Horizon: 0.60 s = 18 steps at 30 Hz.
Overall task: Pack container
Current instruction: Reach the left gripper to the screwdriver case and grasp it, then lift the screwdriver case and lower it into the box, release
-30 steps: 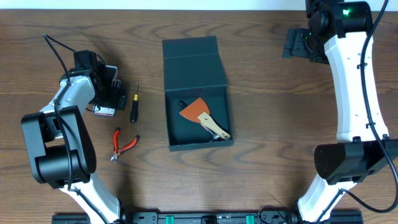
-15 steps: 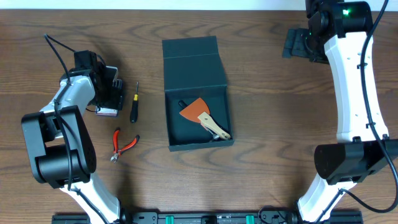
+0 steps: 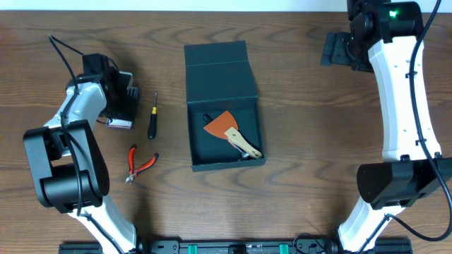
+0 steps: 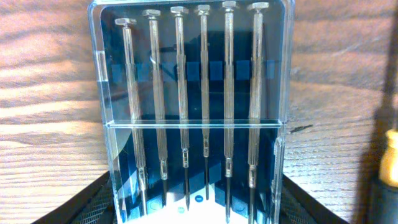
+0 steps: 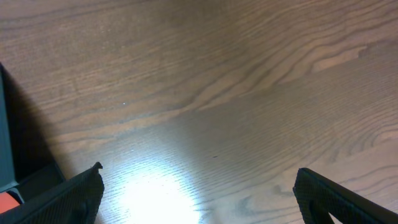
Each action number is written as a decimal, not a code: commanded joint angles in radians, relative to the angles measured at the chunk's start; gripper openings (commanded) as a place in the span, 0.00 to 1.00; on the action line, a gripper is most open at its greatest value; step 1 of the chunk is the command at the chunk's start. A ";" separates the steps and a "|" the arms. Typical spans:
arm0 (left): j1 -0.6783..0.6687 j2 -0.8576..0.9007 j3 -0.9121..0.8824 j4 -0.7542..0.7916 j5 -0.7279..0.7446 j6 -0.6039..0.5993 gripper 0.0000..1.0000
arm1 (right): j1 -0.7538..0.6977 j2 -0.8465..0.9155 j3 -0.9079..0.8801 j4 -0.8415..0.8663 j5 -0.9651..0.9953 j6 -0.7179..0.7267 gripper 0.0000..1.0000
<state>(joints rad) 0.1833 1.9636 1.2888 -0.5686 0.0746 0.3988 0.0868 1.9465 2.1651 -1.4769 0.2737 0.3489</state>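
The container (image 3: 192,141), a dark teal-black square box, lies open mid-table with its flap lid (image 3: 219,70) folded back. An orange-bladed scraper (image 3: 224,127) rests inside. At the far left, my left gripper (image 3: 119,109) is over a clear blue case of bits (image 3: 120,123). In the left wrist view the case (image 4: 193,93) fills the frame, and my left gripper (image 4: 196,202) has a finger pressed against each side wall. My right gripper (image 3: 335,51) hovers at the back right, and in its wrist view my right gripper (image 5: 199,190) is wide open over bare wood.
A black screwdriver with a yellow band (image 3: 151,120) lies just right of the case, its handle (image 4: 390,158) showing at the left wrist view's edge. Red-handled pliers (image 3: 140,164) lie nearer the front. The container's corner (image 5: 5,124) borders the right wrist view.
The left fingers have come in from wide open to the sides of the bit case, and the gripper has risen slightly. The right arm has not moved.
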 commanded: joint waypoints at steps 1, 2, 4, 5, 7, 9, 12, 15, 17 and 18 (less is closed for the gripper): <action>0.003 -0.013 0.076 -0.026 -0.007 0.007 0.59 | -0.007 -0.003 0.013 -0.001 0.014 0.014 0.99; 0.003 -0.015 0.097 -0.042 -0.007 0.007 0.63 | -0.007 -0.003 0.013 -0.001 0.014 0.013 0.99; 0.003 -0.025 0.136 -0.068 -0.007 0.007 0.63 | -0.007 -0.003 0.013 -0.001 0.014 0.014 0.99; 0.003 -0.032 0.157 -0.081 -0.007 0.007 0.63 | -0.007 -0.003 0.013 -0.001 0.014 0.014 0.99; 0.002 -0.053 0.189 -0.091 -0.006 0.001 0.60 | -0.007 -0.003 0.013 -0.001 0.014 0.013 0.99; 0.002 -0.080 0.217 -0.098 -0.006 -0.001 0.56 | -0.007 -0.003 0.013 -0.001 0.014 0.013 0.99; -0.003 -0.127 0.264 -0.124 0.000 -0.019 0.56 | -0.007 -0.003 0.013 -0.001 0.014 0.013 0.99; -0.020 -0.188 0.283 -0.154 0.016 -0.019 0.56 | -0.007 -0.003 0.013 -0.001 0.014 0.014 0.99; -0.042 -0.235 0.283 -0.174 0.034 -0.019 0.56 | -0.007 -0.003 0.013 -0.001 0.014 0.013 0.99; -0.055 -0.257 0.283 -0.186 0.039 -0.019 0.56 | -0.007 -0.003 0.013 -0.001 0.014 0.014 0.99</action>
<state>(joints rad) 0.1616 1.7805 1.5455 -0.7353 0.0814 0.3901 0.0868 1.9465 2.1651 -1.4769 0.2737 0.3489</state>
